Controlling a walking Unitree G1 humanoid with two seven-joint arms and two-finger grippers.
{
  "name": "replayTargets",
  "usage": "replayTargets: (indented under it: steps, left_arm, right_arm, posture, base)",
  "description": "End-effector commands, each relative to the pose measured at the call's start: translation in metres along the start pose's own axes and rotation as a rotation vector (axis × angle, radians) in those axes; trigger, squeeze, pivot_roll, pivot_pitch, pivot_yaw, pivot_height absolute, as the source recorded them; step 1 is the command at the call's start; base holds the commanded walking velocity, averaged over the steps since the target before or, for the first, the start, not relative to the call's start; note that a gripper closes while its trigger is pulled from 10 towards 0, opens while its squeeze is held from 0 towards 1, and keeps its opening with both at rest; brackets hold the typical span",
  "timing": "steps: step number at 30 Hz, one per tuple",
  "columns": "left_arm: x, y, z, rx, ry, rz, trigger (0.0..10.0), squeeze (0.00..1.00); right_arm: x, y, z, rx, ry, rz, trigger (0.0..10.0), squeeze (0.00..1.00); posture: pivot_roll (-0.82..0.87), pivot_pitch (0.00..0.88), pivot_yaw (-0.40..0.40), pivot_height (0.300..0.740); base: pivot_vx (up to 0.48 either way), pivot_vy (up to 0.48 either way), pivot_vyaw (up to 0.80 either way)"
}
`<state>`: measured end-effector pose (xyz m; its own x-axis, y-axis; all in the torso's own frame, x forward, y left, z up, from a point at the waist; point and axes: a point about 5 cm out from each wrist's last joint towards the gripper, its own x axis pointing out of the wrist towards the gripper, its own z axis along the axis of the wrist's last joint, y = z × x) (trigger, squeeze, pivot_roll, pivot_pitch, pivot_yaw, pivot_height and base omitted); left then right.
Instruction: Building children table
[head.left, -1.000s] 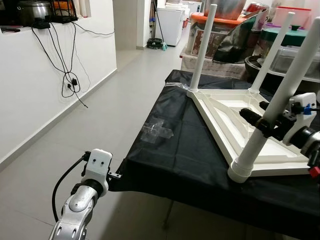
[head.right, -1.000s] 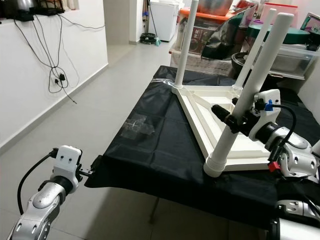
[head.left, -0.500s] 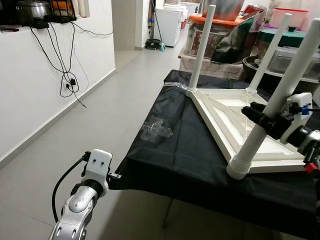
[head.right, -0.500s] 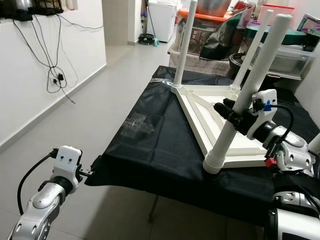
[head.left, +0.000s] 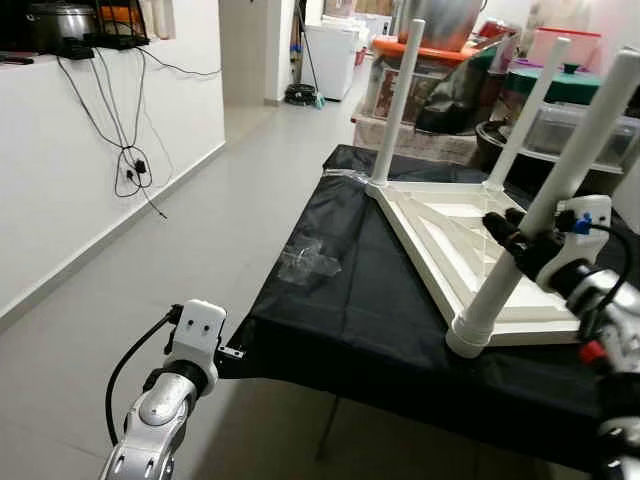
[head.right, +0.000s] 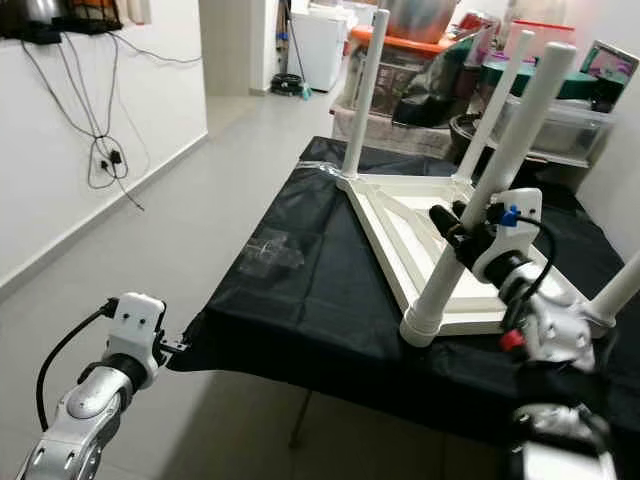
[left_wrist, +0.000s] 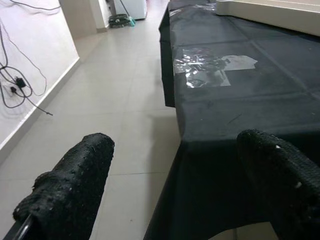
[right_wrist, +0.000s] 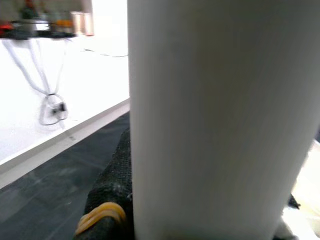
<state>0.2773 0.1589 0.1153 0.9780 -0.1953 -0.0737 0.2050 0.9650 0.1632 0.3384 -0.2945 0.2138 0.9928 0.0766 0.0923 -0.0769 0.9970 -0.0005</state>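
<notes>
A white children's table (head.left: 440, 230) lies upside down on a table draped in black cloth (head.left: 350, 320). Its white tubular legs point up. My right gripper (head.left: 515, 238) is shut on the nearest leg (head.left: 565, 180), about halfway up; the leg's foot sits in the frame's front corner (head.left: 468, 338). In the right wrist view that leg (right_wrist: 200, 120) stands close against a black finger (right_wrist: 110, 190). My left gripper (left_wrist: 175, 185) is open and holds nothing. It hangs low just off the cloth's near left corner (head.left: 255, 340).
Crumpled clear plastic (head.left: 310, 262) lies on the cloth to the left of the frame. Storage boxes and pots (head.left: 560, 100) crowd the space behind the table. A white wall with dangling cables (head.left: 130, 160) runs along the left, with tiled floor (head.left: 200, 240) between.
The head view has shifted slightly. My right gripper stays shut on the near leg, and the left arm has not moved.
</notes>
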Motion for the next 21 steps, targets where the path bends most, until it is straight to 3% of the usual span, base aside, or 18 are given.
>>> replayTargets:
  steps: [1,4,7,8,15,21]
  left_arm:
    - [-0.001,-0.004,-0.003,0.002,0.005,-0.009,10.0,0.00]
    - [-0.001,-0.003,-0.004,0.002,0.008,-0.003,10.0,0.00]
    - [-0.001,-0.004,-0.004,0.001,0.009,-0.003,10.0,0.00]
    - [-0.001,-0.006,-0.004,0.001,0.009,-0.007,10.0,0.00]
    - [0.002,-0.005,-0.004,-0.001,0.010,-0.001,10.0,0.00]
    - [0.002,-0.007,-0.005,-0.005,0.010,0.009,10.0,0.00]
  right_arm:
    - [-0.007,0.000,-0.020,-0.036,0.071,-0.086,0.0,0.00]
    - [-0.017,0.024,-0.045,-0.016,0.159,-0.248,0.0,0.00]
    - [-0.021,0.035,-0.055,-0.003,0.214,-0.294,0.0,0.00]
    - [-0.022,0.042,-0.061,-0.001,0.245,-0.370,0.0,0.00]
    - [-0.022,0.049,-0.064,0.035,0.272,-0.532,0.0,0.00]
    - [-0.018,0.061,-0.053,0.056,0.259,-0.644,0.0,0.00]
  posture:
    - [0.10,0.000,-0.107,0.740]
    - [0.10,0.000,-0.109,0.740]
    - [0.10,0.000,-0.109,0.740]
    - [0.10,0.000,-0.109,0.740]
    - [0.10,0.000,-0.119,0.740]
    - [0.11,0.000,-0.136,0.740]
  base:
    - [0.000,0.000,0.00]
    - [0.000,0.000,0.00]
    - [0.000,0.000,0.00]
    - [0.000,0.000,0.00]
    - [0.000,0.000,0.00]
    - [0.000,0.000,0.00]
